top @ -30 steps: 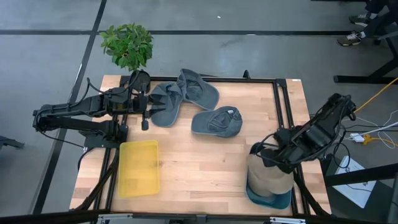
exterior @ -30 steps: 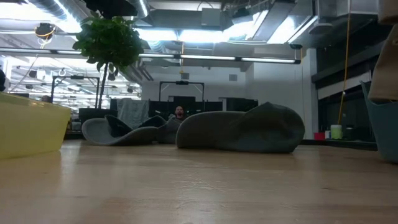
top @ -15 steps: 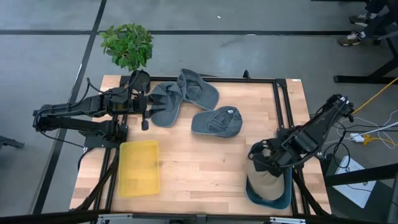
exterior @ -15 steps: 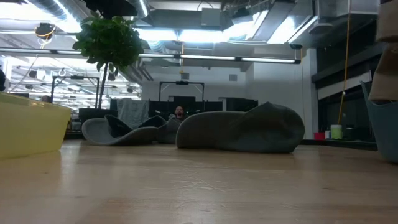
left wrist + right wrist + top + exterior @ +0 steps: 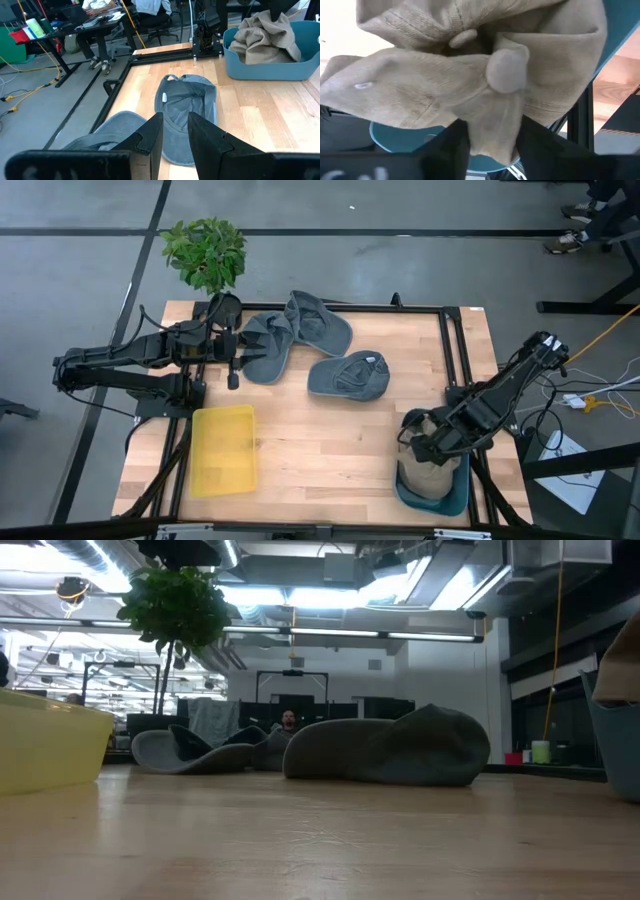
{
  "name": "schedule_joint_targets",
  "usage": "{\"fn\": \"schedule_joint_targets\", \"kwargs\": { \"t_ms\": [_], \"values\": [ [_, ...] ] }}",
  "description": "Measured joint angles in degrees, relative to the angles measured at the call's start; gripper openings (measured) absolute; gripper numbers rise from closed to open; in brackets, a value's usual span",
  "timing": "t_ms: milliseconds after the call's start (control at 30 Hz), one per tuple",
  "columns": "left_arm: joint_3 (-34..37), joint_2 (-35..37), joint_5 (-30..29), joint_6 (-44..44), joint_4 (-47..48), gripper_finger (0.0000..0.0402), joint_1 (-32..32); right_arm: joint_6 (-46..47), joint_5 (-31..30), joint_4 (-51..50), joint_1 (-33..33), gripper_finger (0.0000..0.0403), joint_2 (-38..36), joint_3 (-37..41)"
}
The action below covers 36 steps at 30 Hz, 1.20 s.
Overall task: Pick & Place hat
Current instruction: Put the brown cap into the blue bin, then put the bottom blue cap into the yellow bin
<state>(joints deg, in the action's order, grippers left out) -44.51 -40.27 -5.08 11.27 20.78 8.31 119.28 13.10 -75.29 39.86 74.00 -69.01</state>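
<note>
Currently right tool (image 5: 425, 448) sits low over the blue bin (image 5: 455, 498) at the desk's (image 5: 330, 450) near right corner, down among the tan hat (image 5: 432, 472) that lies crumpled inside the bin. Right wrist view: tan cloth (image 5: 470, 80) bunched between and over the two dark fingers (image 5: 455, 145); fingers stand apart, but whether they pinch the fabric or have let go cannot be told.

Left tool (image 5: 232, 360) hangs at the desk's far left edge, just beside a grey cap (image 5: 268, 345). Left wrist view shows its fingers (image 5: 150, 137) with a narrow gap, nothing between them, so released.

Second grey cap (image 5: 320, 323) overlaps the first at the far edge. Third grey cap (image 5: 349, 376) lies alone mid-desk, apart from the others. Yellow tray (image 5: 223, 450) near the left front. Potted plant (image 5: 205, 252) stands off the desk's far left corner. Low view: grey cap (image 5: 390, 750) mid-frame, yellow tray (image 5: 50, 745) at one side.
</note>
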Motion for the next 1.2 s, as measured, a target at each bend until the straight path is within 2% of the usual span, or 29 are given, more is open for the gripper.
{"fn": "schedule_joint_targets", "kwargs": {
  "t_ms": [133,267,567,800,933,1100,1200],
  "values": [
    [0.0,0.0,-0.01,0.0,0.0,0.0086,-0.01,-3.42,-0.35,-1.63,-0.2,0.0189,-0.16,-0.35],
    [0.0,0.0,-0.02,0.0,-0.01,0.0086,0.0,-6.9,-4.91,-4.29,-0.35,0.0216,-0.26,-4.44],
    [0.02,0.0,-0.02,0.0,0.0,0.0086,0.01,-10.86,-17.1,-8.25,-0.35,0.0214,-0.35,-14.99],
    [0.02,0.0,-0.02,0.0,0.0,0.0086,-0.01,-20.03,-16.08,-2.94,-0.08,0.0165,-0.26,-15.15],
    [0.02,0.0,-0.02,0.0,0.0,0.0086,0.01,-24.73,-16.56,-1.47,0.77,0.0111,-0.26,-15.15],
    [0.02,0.0,-0.02,0.0,0.0,0.0086,-0.01,-25.93,-16.56,-1.52,1.33,0.0019,-0.26,-15.09],
    [0.02,0.0,-0.02,0.0,-0.02,0.0086,-0.01,-28.7,-16.57,1.76,1.33,0.001,-0.17,-15.08]
  ]
}}
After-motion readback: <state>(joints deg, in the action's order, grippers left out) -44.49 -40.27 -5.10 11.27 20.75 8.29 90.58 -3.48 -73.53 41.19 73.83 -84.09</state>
